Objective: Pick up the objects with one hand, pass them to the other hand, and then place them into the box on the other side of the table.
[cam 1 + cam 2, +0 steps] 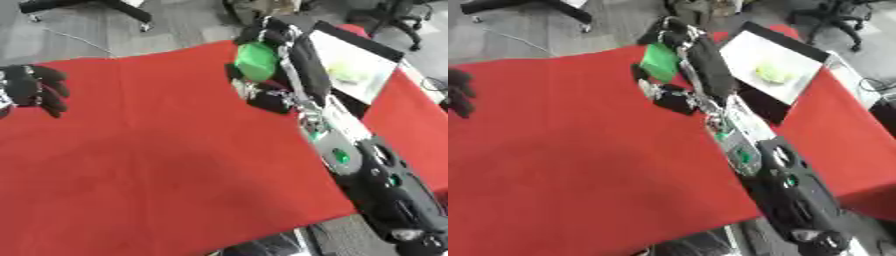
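We hold the green object [256, 61] in our curled right hand [278, 60] beside the box [773, 54] (yellow-green item [773, 73] already inside), ready to drop it in, our left hand [35, 89] idle, fingers mostly open, holding nothing.

Red cloth-covered table [157, 165], filling most of the view, askew. Grey floor [175, 25] beyond its far edge. Black office chair base with castors [96, 7], far left. Second black office chair [394, 15], far right.

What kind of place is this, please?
Probably an office or lab: office chairs stand on a grey floor behind a table with a red cloth, where the right hand holds a green object.
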`<act>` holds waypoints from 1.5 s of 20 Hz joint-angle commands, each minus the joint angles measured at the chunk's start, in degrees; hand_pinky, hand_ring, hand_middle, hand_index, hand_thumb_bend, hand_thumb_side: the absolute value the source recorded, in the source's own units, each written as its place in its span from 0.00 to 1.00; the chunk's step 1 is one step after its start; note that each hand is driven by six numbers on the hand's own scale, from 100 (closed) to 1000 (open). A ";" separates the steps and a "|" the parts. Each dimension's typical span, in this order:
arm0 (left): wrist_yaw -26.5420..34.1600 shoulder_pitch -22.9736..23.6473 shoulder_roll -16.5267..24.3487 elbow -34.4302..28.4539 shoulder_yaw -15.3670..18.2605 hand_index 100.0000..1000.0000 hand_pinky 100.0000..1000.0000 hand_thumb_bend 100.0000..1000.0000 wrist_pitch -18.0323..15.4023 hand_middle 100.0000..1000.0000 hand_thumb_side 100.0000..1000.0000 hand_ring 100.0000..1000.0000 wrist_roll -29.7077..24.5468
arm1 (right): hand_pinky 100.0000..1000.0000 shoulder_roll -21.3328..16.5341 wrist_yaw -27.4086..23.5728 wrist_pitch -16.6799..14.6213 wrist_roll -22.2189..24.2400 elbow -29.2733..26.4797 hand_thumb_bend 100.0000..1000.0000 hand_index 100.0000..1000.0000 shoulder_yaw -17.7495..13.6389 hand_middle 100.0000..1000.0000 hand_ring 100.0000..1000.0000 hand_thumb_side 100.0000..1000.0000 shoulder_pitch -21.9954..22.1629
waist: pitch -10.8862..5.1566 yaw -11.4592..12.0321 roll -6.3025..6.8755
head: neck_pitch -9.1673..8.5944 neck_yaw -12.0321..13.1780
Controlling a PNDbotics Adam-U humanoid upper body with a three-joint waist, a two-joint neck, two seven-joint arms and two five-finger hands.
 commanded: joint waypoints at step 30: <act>-9.34 8.20 -17.94 -11.48 12.94 0.79 0.58 0.33 -0.34 0.60 0.74 0.59 22.26 | 0.82 5.32 -1.31 4.48 3.37 -21.31 0.20 0.83 -9.25 0.62 0.89 0.36 12.74 | -0.52 2.51 -1.23 | -0.14 7.36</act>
